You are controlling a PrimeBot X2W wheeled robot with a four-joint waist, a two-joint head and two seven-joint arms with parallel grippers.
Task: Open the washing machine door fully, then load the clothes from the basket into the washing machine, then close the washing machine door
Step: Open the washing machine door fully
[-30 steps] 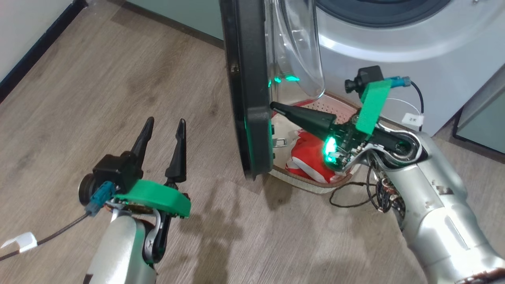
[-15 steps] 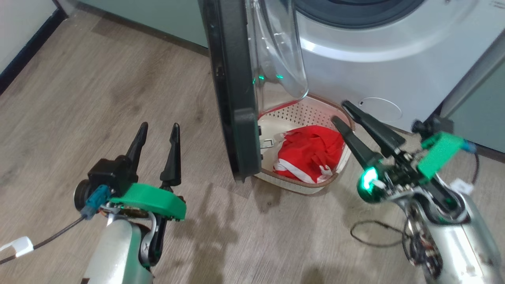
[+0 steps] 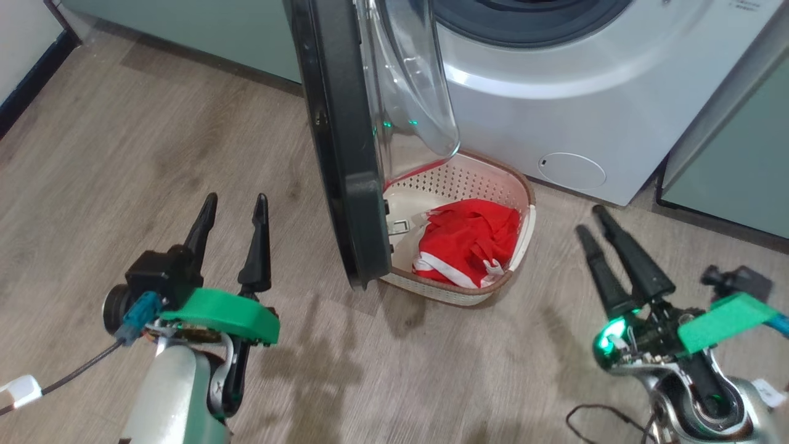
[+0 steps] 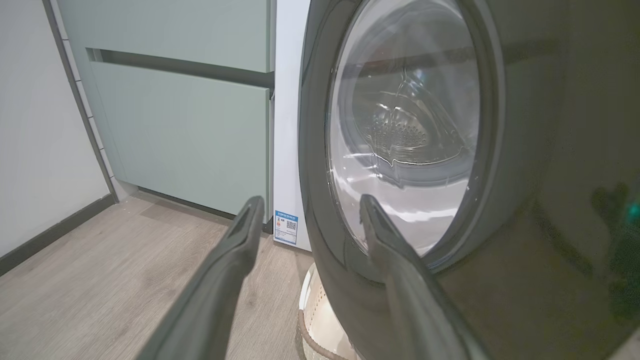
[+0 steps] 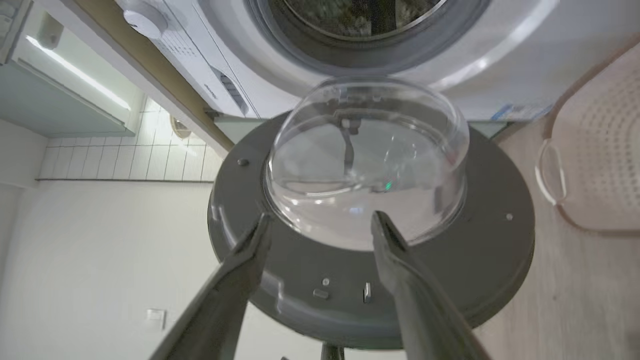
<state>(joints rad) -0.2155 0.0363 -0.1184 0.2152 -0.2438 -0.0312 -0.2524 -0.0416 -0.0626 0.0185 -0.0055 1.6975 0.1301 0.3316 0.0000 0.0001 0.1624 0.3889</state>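
**Head view, left to right.** The left gripper (image 3: 237, 197) hung at lower left, fingers spread and empty, near the outer face of the washing machine door (image 3: 336, 154). The door stood edge-on, swung out over the basket (image 3: 526, 213) on the floor before the washing machine (image 3: 555, 111). The clothes (image 3: 468, 243) lay bundled in the basket; they were probably light, limp and apt to drape, so a pinch on a raised top fold would suit best. The right gripper (image 3: 590, 220) was at lower right, fingers spread and empty, well apart from the door. One second earlier its fingers were pressed together at the door's lower inner edge, above the basket.
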